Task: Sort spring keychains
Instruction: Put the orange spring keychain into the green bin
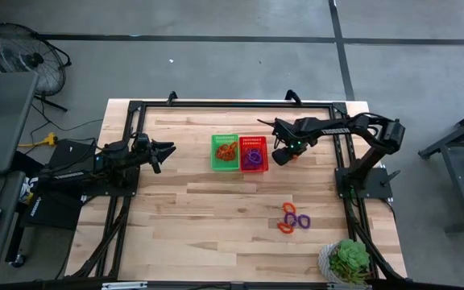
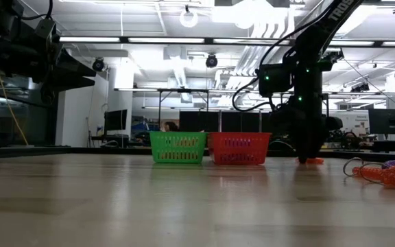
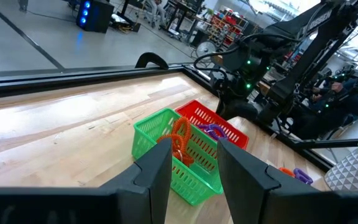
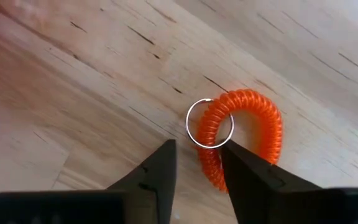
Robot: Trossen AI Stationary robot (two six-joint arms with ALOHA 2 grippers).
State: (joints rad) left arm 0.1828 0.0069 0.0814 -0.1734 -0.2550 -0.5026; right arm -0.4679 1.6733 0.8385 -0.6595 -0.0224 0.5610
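Your left gripper [image 1: 166, 151] waits at the left side of the table [image 1: 176, 217], its fingers apart with nothing between them; leave it there. Ahead of it stand the green mesh basket [image 1: 225, 152], with orange spring keychains inside, and, touching it, the red mesh basket [image 1: 254, 153], which holds purple ones.

Just past the red basket, your right gripper [image 4: 197, 163] is low over an orange spring keychain [image 4: 244, 134] lying on the table. Its fingers are partly spread. One fingertip sits against the coil, and the keychain does not look pinched yet. The coil sits off to one finger's side, so centre it between the fingers, clear of the thin metal ring [image 4: 209, 123], before you squeeze. Then carry it past the red basket into the green one.

A mixed cluster of keychains [image 1: 295, 217] lies well in front of this gripper.
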